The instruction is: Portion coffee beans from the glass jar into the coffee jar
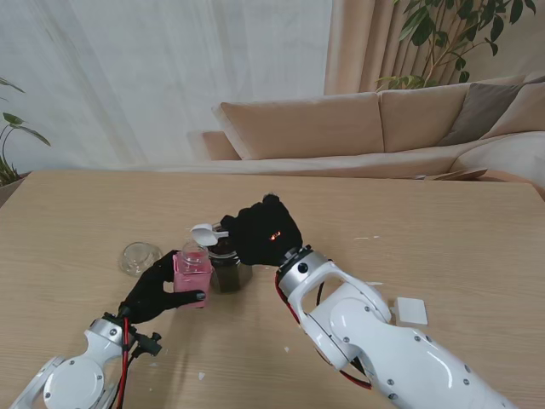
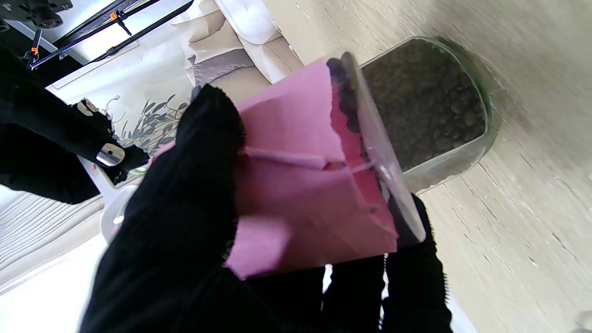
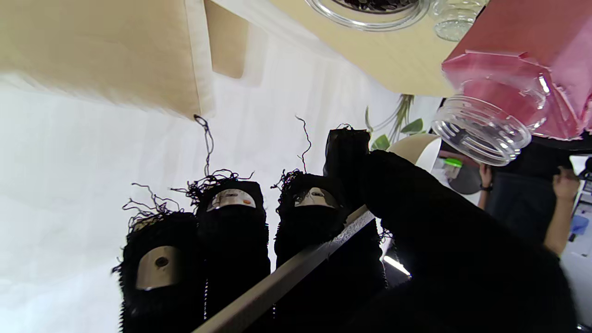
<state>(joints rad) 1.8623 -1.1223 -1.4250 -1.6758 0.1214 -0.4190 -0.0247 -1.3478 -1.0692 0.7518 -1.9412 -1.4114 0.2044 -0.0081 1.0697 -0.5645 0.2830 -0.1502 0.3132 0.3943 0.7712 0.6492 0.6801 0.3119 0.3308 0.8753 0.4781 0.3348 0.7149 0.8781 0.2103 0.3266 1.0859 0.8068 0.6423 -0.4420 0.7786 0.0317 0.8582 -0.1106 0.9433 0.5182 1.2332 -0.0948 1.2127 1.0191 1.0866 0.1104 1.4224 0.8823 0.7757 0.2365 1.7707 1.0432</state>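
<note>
1. The bench [image 1: 443, 230] is pale wood with a fine grain. The coffee jar [image 1: 192, 271] is clear plastic or glass with a threaded mouth and a pink paper wrap. The glass jar [image 1: 228, 266] is flat-sided, see-through and dark with beans.
2. Count: two jars, one white spoon [image 1: 207, 232], one clear round lid [image 1: 140, 256] lying to the left, one small white square [image 1: 412, 310] on the right.
3. Left robot hand [image 1: 157, 290], black knit glove, is wrapped around the coffee jar, tilted, just beside the glass jar.
4. Right robot hand [image 1: 262, 232] pinches the spoon handle over the glass jar, fingers curled.
</note>
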